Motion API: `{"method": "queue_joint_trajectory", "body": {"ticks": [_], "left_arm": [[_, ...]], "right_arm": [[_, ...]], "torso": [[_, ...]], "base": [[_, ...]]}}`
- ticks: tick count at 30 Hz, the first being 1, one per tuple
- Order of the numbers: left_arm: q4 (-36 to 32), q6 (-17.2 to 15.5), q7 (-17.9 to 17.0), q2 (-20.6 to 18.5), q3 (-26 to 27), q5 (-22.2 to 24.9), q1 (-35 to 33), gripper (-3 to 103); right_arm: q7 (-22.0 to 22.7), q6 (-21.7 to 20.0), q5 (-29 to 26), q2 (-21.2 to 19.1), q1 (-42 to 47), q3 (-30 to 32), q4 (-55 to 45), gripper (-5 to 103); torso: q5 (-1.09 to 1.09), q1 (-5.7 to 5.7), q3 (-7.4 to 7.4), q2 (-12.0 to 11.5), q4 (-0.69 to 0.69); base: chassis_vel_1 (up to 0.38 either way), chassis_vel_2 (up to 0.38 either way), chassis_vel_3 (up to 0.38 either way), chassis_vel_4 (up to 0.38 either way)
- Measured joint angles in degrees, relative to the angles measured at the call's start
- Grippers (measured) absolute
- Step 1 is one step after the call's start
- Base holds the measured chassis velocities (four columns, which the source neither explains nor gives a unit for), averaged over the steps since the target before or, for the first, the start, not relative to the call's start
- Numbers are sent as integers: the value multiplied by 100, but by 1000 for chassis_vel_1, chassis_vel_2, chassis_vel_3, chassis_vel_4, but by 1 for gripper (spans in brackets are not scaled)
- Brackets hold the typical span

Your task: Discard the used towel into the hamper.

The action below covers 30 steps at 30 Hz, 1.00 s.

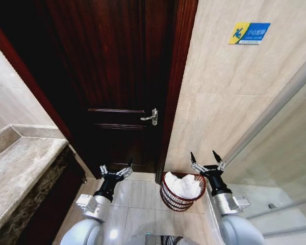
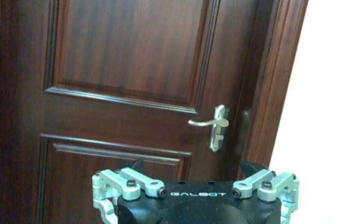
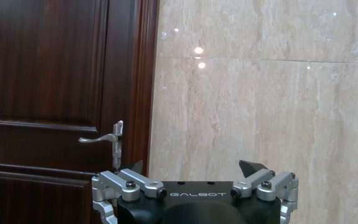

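Note:
The hamper (image 1: 168, 196), a round dark reddish wire basket, stands on the floor against the tiled wall beside the door frame. A crumpled white towel (image 1: 185, 186) lies inside it. My right gripper (image 1: 207, 160) is raised just right of the hamper's rim, open and empty, its fingertips pointing up toward the wall. In the right wrist view the right gripper (image 3: 193, 165) faces the beige wall. My left gripper (image 1: 116, 171) is held up to the left of the hamper, open and empty. In the left wrist view the left gripper (image 2: 195, 169) faces the door.
A dark wooden door (image 1: 117, 76) with a silver handle (image 1: 150, 117) stands straight ahead. A marble counter (image 1: 20, 173) runs along the left. A glass partition (image 1: 275, 153) stands at the right. A blue sign (image 1: 249, 32) hangs on the tiled wall.

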State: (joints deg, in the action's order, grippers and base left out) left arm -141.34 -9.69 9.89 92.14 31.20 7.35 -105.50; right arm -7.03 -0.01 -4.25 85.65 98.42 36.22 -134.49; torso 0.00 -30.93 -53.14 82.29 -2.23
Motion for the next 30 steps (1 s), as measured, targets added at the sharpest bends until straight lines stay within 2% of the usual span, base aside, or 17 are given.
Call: {"method": "queue_joint_trajectory", "body": {"ticks": [30], "left_arm": [[0, 0, 0, 0, 0, 0, 0, 100]], "right_arm": [[1, 0, 0, 0, 0, -1, 1, 100]], "torso": [[2, -2, -1, -1, 0]], "base": [[142, -138, -144, 142]]}}
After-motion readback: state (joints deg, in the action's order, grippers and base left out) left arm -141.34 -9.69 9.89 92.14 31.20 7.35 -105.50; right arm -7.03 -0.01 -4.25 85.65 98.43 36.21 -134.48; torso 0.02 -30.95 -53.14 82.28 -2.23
